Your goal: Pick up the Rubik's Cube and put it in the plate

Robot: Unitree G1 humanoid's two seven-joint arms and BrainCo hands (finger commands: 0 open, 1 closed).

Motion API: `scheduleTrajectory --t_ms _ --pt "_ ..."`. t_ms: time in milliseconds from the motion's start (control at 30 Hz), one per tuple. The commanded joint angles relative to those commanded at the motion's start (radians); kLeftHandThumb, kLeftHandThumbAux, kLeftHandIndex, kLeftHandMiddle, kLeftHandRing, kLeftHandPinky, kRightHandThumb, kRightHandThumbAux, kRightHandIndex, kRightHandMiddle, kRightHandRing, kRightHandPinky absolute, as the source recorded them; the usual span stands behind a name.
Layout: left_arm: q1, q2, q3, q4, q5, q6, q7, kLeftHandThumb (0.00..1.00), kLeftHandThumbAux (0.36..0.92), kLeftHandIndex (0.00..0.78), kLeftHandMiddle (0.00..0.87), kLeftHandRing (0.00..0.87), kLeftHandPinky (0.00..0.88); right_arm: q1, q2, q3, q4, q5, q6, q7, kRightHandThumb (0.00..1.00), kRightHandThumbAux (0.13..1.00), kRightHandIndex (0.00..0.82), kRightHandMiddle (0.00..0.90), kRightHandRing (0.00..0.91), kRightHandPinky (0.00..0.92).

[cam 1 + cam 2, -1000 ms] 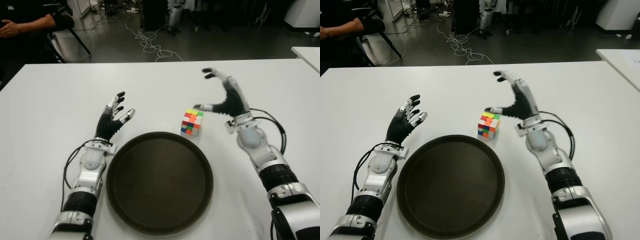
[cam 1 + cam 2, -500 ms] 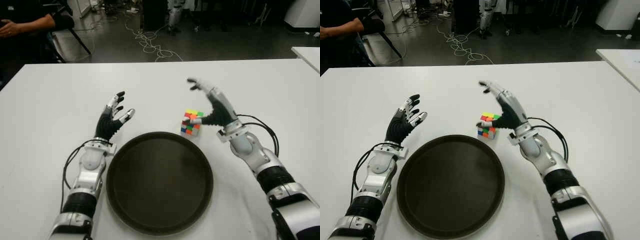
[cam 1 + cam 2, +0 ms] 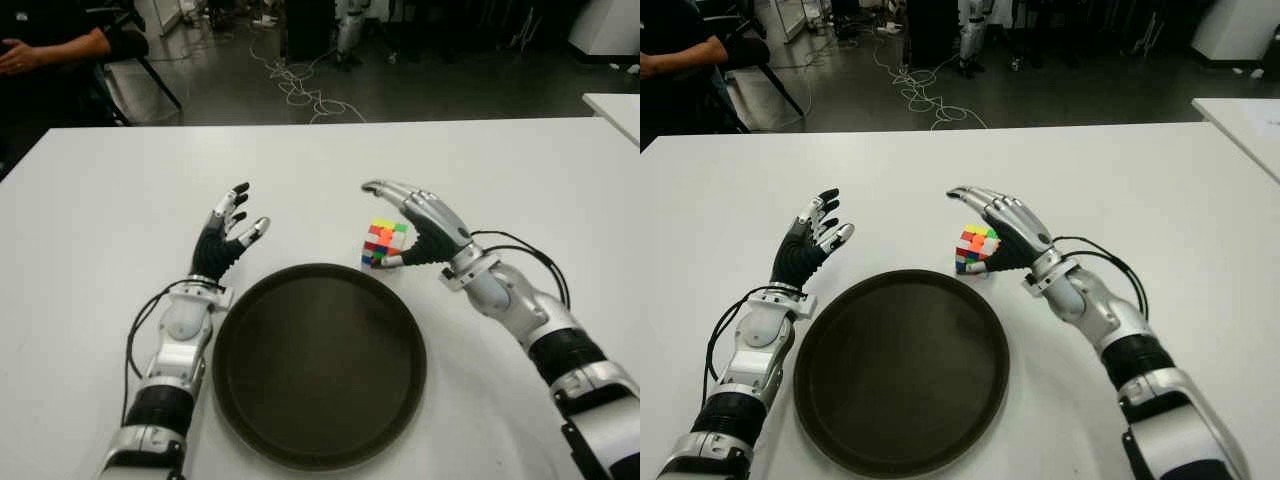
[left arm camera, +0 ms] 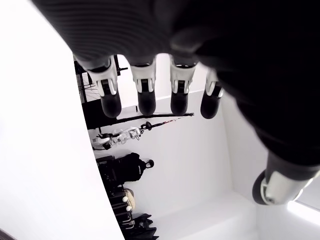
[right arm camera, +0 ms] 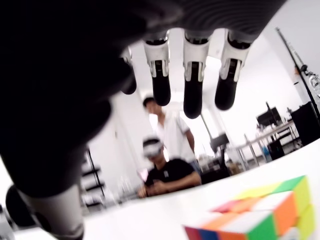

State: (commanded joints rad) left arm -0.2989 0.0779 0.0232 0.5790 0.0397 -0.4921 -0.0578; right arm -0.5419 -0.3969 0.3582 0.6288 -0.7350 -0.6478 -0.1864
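Currently: Rubik's Cube (image 3: 384, 244) on table (image 3: 100, 220) beside plate (image 3: 318, 364); right hand (image 3: 425, 226) arched over it, fingers spread, ungrasped; left hand (image 3: 225, 237) left of plate, fingers open, empty.

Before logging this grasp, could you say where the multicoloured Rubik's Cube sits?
The multicoloured Rubik's Cube sits on the white table, just beyond the dark round plate, under the right hand.

The plate (image 3: 319, 365) sits on the table (image 3: 100, 220). Rubik's Cube (image 3: 383, 243) is just behind its far right rim, right hand (image 3: 425, 225) right beside the cube. Left hand (image 3: 224, 237) is off the plate's far left edge.
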Motion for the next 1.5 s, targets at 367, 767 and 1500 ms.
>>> scheduleTrajectory --t_ms 367,767,1500 --pt "0.002 0.002 -0.001 -0.003 0.002 0.006 -0.002 0.000 0.568 0.055 0.090 0.033 0.000 0.054 -0.051 0.030 -0.214 -0.037 0.196 0.181 0.000 0.747 0.091 0.125 0.139 0.125" --pt "0.001 0.002 -0.003 0.000 0.004 -0.004 -0.002 0.000 0.555 0.056 0.089 0.034 0.001 0.084 -0.087 0.046 -0.344 -0.049 0.278 0.297 0.000 0.748 0.094 0.128 0.129 0.104" --pt "-0.011 0.006 -0.002 0.021 0.001 -0.001 -0.008 0.000 0.567 0.048 0.081 0.021 0.000 0.090 -0.090 0.053 -0.380 -0.068 0.326 0.299 0.000 0.755 0.097 0.129 0.130 0.105"
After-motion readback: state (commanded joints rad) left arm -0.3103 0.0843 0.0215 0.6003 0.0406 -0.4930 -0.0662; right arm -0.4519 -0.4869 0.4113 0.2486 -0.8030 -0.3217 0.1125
